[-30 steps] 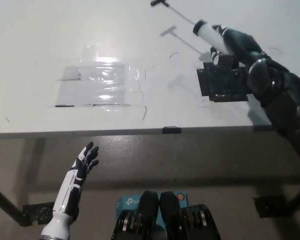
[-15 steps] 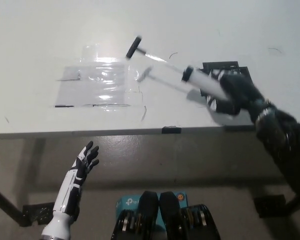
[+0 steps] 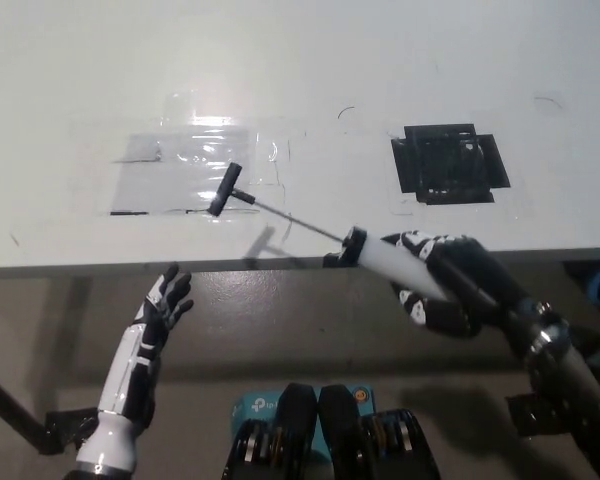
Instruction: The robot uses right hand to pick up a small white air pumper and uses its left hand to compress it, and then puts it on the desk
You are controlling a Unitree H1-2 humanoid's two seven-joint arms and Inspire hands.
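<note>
The air pumper [image 3: 375, 253] lies on a slant, its long axis running from the lower right up to the upper left. Its white barrel sits low and right in the black right hand [image 3: 450, 283], whose fingers are wrapped closed around it. A black collar caps the barrel just beyond that hand's fingers. From there the thin rod reaches up and left, over the edge of the white desk [image 3: 70, 90], and ends in the black T-handle [image 3: 225, 189], which is the part farthest from the right hand. The handle hovers over the clear taped sheet [image 3: 195, 170] on the desk. The black square patch [image 3: 448, 163] lies beyond the right hand. The white left hand [image 3: 163, 305] is below the desk edge, well left of the barrel, fingers spread and holding nothing, apart from the pumper.
</note>
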